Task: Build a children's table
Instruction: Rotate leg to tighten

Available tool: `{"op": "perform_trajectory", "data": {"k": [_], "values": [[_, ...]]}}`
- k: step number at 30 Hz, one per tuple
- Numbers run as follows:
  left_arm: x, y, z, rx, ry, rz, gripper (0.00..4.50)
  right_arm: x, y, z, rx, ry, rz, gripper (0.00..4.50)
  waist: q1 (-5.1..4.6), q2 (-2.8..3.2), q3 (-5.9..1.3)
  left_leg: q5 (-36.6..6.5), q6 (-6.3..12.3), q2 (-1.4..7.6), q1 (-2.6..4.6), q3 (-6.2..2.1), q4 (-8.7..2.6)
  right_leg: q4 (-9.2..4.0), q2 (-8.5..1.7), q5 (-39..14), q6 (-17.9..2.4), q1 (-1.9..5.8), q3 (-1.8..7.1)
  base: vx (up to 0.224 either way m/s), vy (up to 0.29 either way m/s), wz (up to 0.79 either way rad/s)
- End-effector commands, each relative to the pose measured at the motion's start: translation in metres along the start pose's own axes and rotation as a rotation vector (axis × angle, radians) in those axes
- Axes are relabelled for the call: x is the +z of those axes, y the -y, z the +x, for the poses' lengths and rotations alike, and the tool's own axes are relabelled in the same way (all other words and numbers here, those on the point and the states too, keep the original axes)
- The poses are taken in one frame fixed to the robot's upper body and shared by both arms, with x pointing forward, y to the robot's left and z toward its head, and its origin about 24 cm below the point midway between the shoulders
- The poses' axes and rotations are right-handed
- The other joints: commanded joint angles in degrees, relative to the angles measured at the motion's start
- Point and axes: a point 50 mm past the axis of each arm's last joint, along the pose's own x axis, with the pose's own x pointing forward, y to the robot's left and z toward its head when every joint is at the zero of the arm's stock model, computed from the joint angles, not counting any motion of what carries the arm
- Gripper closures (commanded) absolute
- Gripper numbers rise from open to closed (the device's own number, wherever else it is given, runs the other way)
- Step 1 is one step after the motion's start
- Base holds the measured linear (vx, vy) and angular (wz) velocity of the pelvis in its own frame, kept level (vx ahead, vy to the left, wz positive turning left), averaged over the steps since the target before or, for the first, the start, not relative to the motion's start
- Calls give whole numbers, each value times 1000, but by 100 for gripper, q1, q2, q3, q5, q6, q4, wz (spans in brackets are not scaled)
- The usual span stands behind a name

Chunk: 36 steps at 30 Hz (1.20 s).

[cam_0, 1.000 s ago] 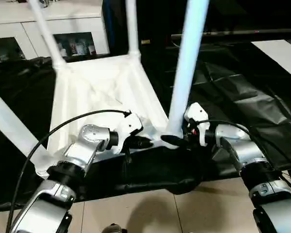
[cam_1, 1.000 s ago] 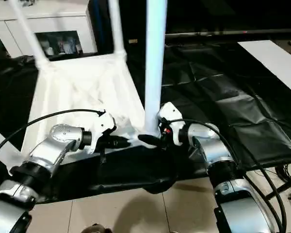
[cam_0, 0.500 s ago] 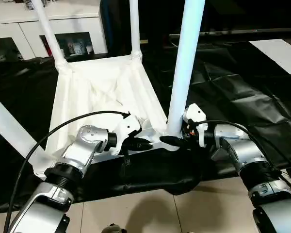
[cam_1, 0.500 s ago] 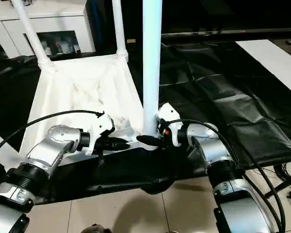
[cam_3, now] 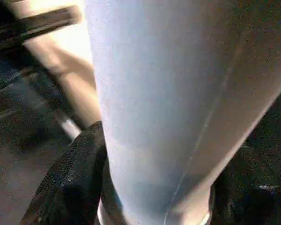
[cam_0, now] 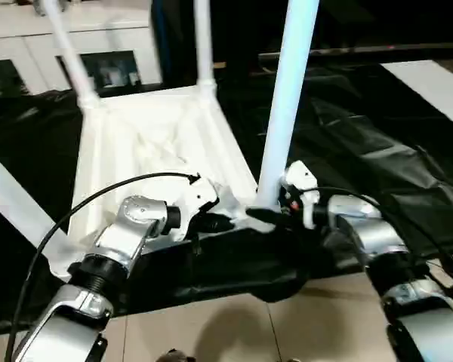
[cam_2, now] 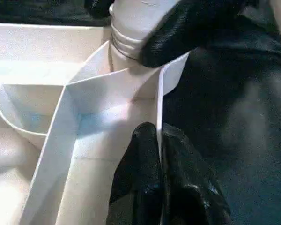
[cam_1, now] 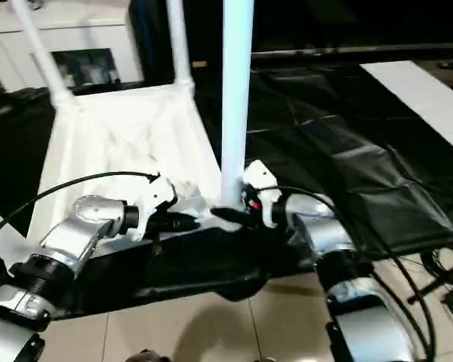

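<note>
The left end effector [cam_2: 159,154] is clamped on the tabletop [cam_0: 147,139] rim at the bench's near edge. The right end effector [cam_0: 266,217] grips the near leg [cam_0: 287,98] at its base.

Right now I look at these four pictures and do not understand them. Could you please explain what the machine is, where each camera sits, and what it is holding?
This is a humanoid robot with two silver arms, each ending in two black fingers. The two wide pictures come from cameras in its head, looking down over its forearms. The two close pictures come from cameras on its wrists.

On the black-draped work table lies a white tabletop, upside down, with white legs standing up from its corners.

The left end effector is shut on the tabletop's thin edge; in the left wrist view its fingers pinch that wall. The right end effector sits at the bottom of the near leg, one finger on each side where it enters its socket. I cannot tell whether it grips firmly.
</note>
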Motion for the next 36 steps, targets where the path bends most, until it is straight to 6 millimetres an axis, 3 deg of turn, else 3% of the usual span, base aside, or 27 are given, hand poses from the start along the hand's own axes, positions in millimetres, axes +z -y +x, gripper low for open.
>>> {"op": "perform_trajectory", "data": {"k": [1, 5, 6, 10, 15, 17, 20, 21, 23, 24, 27, 28, 29, 32, 36], "values": [[11, -9, 2, 111, 64, -6, 450, -26, 5, -3, -151, -104, 96, 186, -12, -116, -374, -1505, 116, 98, 78, -63, -435, -522, -322, -2385, -945, 314, 249, 0, 0, 0], [21, -15, 24, 326, 49, -51, 450, -29, 3, 12, -402, -116, 183, 186, -26, -125, -356, -1671, 80, 75, 128, -56, -431, -614, -335, -2866, -722, 282, 236, 0, 0, 0], [23, -16, 26, 362, 48, -63, 450, -28, 2, 14, -429, -109, 203, 186, -32, -101, -360, -1699, 62, 72, 139, -57, -431, -641, -331, -2926, -668, 272, 236, 0, 0, 0], [29, -12, 39, 402, 39, -73, 450, -16, -8, 31, -459, -64, 213, 186, 10, -96, -400, -1529, 152, 93, 114, -62, -444, -585, -335, -2371, -787, 302, 249, 0, 0, 0], [30, -9, 43, 347, 34, -34, 450, -7, -12, 36, -430, -1, 238, 186, 19, -83, -416, -1411, 254, 96, 95, -48, -441, -524, -328, -1767, -1023, 339, 256, 0, 0, 0], [29, -7, 43, 321, 40, -13, 450, -2, -11, 36, -418, 48, 255, 116, 20, -78, -413, -1396, 284, 98, 91, -47, -443, -519, -327, -1677, -1077, 345, 257, 0, 0, 0], [28, -7, 42, 307, 40, 0, 450, 3, -10, 35, -391, 88, 243, 110, 15, -74, -405, -1514, 316, 90, 75, -55, -448, -529, -345, -1850, -1044, 368, 247, 0, 0, 0], [27, -7, 40, 291, 46, 22, 450, 6, -8, 34, -377, 105, 217, 96, -13, -84, -394, -1525, 297, 92, 42, -73, -468, -536, -347, -1974, -978, 394, 234, 0, 0, 0], [26, -7, 36, 270, 53, 49, 450, 10, -3, 28, -342, 122, 179, 68, -8, -92, -401, -1551, 283, 101, 87, -62, -457, -556, -343, -2023, -975, 357, 244, 0, 0, 0], [26, -8, 35, 261, 57, 59, 450, 11, -1, 26, -326, 127, 165, 61, -5, -110, -401, -1517, 325, 96, 74, -59, -452, -544, -338, -1969, -1006, 375, 244, 0, 0, 0], [24, -8, 27, 200, 78, 96, 450, 13, 0, 11, -115, 112, 64, 41, 32, -125, -397, -1416, 460, 96, 71, -38, -433, -545, -326, -1845, -994, 383, 251, 0, 0, 0], [24, -8, 27, 200, 78, 96, 450, 13, 0, 11, -115, 112, 64, 32, 40, -122, -408, -1351, 481, 100, 66, -42, -429, -527, -331, -1788, -997, 389, 254, 0, 0, 0], [24, -6, 22, 140, 96, 102, 450, 10, 4, -1, -43, 77, -22, 26, 53, -125, -417, -1222, 499, 107, 54, -47, -427, -508, -329, -1685, -1024, 403, 248, 0, 0, 0], [22, -2, 15, 29, 112, 116, 450, 6, 7, -17, 60, 30, -94, 26, 73, -82, -414, -1211, 519, 144, 68, -36, -421, -478, -330, -1581, -1186, 374, 252, 0, 0, 0], [21, 6, 6, -121, 135, 103, 450, 5, 7, -26, 145, 11, -112, 26, 90, -73, -415, -1250, 516, 158, 80, -27, -417, -469, -332, -1512, -1277, 357, 261, 0, 0, 0]]}}
